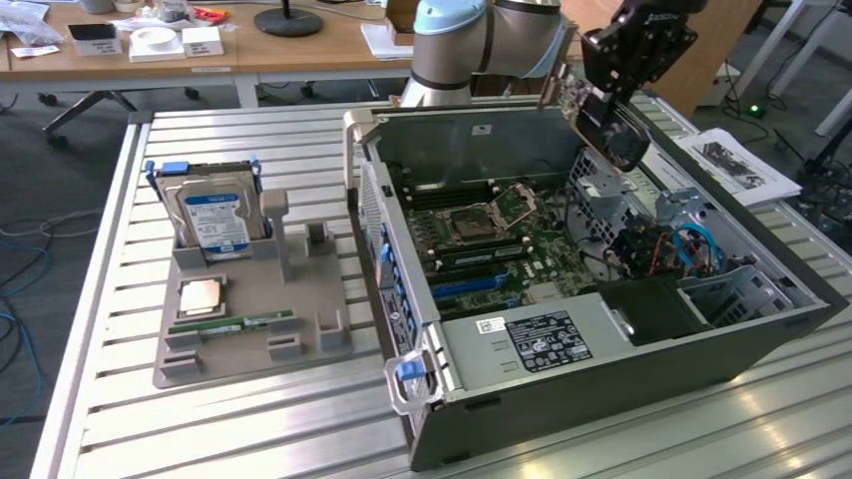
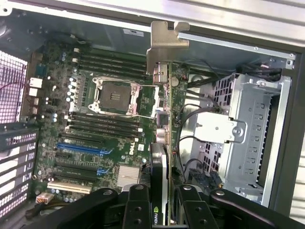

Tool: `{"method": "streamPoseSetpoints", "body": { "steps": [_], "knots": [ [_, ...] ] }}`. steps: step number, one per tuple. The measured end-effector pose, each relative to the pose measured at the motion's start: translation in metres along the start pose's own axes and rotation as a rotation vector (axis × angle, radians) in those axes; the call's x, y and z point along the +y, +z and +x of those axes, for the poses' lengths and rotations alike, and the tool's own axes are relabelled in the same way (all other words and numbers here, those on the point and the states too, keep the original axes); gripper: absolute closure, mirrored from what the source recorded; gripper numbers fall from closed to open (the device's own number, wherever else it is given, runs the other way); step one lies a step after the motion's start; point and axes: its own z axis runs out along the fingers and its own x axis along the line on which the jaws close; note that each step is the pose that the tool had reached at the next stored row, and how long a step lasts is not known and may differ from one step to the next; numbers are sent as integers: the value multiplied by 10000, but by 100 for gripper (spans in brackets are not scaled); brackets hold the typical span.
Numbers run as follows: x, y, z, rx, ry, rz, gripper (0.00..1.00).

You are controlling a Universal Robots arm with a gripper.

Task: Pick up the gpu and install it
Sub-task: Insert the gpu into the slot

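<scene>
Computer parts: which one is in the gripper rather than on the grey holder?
The graphics card, held in the gripper above the open case; the hard drive, processor and memory stick sit in the holder.

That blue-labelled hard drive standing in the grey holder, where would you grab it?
Probably its exposed top part, coming straight down from above. The hard drive stands on end in the grey holder, whose slot hides its lower end; jaws should pinch its flat faces.

even indoor light, glare on table (image 1: 785,409)
</scene>
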Motion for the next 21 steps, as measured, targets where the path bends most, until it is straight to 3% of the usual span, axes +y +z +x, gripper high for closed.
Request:
{"method": "streamPoseSetpoints", "body": {
  "steps": [8,21],
  "knots": [
    [0,1,2,45,-835,-22,73],
    [0,3,2,142,-2664,-70,73]
  ]
}}
